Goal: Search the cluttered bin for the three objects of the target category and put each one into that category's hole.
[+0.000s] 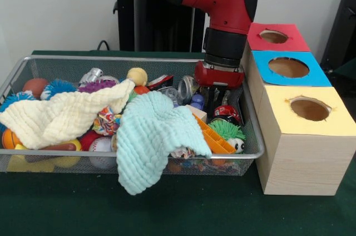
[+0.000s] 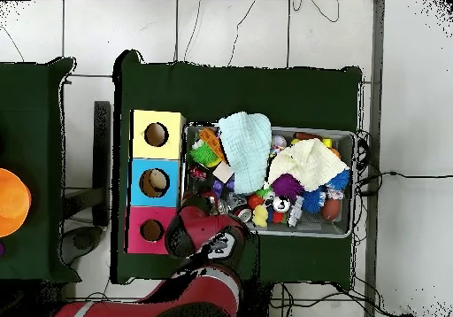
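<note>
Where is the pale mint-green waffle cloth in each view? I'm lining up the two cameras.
Front view: the pale mint-green waffle cloth sits in the lower middle, draped over the wire mesh bin's near rim.
Overhead view: upper middle, hanging over the bin's top edge.
Shared landmark: the yellow-topped wooden box, beside the bin's end near the cloth.
</note>
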Controlling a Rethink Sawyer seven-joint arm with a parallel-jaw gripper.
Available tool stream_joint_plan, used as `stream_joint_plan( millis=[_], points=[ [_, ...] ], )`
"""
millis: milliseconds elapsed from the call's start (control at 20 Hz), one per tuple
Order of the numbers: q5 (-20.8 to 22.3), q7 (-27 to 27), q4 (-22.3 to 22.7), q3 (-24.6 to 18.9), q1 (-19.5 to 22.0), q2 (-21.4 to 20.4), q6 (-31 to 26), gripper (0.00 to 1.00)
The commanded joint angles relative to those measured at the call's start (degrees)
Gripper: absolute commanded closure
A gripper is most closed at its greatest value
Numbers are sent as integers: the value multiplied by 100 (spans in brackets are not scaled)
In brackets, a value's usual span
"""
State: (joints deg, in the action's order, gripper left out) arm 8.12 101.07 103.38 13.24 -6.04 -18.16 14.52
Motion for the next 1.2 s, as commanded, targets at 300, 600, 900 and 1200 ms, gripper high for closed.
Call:
stream_joint_plan(
  millis=[300, 600, 900, 1200],
  points=[
    [101, 437, 58, -923, 380, -467, -1645, 100],
    [198, 346, 233, -1078, 506, -857, -2025, 100],
    [254, 425, 258, -1105, 524, -852, -1896, 100],
    [294, 462, 291, -1148, 556, -878, -1845, 0]
  ],
)
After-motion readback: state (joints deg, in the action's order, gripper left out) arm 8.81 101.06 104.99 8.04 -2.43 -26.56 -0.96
